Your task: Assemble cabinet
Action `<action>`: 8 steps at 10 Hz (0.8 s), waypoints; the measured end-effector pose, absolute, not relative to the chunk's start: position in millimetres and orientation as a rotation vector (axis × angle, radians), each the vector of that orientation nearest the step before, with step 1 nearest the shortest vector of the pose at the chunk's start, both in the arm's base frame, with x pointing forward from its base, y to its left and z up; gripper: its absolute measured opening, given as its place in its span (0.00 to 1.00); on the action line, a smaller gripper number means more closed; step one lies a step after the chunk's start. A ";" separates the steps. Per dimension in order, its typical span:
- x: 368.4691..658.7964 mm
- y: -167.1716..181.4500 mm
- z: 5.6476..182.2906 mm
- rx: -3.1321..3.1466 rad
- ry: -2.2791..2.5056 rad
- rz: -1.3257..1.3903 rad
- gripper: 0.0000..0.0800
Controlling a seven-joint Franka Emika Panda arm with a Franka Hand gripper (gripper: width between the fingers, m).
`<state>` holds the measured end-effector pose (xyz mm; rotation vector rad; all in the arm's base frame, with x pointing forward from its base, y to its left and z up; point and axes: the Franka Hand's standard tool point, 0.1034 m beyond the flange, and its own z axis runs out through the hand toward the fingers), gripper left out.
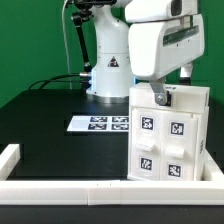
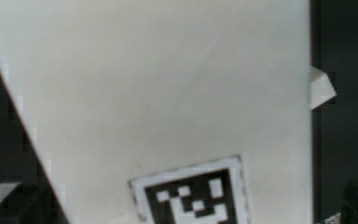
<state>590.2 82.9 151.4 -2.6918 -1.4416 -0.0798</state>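
Observation:
The cabinet (image 1: 170,135) is a white boxy body with several black-and-white tags on its front. It stands upright at the exterior view's right, against the front rail. My gripper (image 1: 157,98) hangs right at the cabinet's top edge, with one dark finger in front of the top and the other behind it. In the wrist view a white cabinet face (image 2: 158,100) with one tag (image 2: 194,195) fills the picture, very close. Dark fingertips (image 2: 2,205) show only at the picture's outer corners, far apart, so the jaws stand wide open with the white face between them.
The marker board (image 1: 100,123) lies flat on the black table in front of the robot base (image 1: 108,70). Low white border rails run along the front (image 1: 90,190) and the exterior view's left (image 1: 10,158). Cables hang behind at the left.

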 end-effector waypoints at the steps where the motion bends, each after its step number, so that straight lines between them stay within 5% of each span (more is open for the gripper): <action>1: 590.4 81.6 151.4 -2.694 -1.438 -0.081 0.96; 2: 590.4 81.5 151.2 -2.705 -1.415 -0.079 0.96; 3: 590.4 81.4 151.2 -2.719 -1.388 -0.078 0.74; 8: 590.7 79.3 150.8 -2.910 -0.837 -0.074 0.69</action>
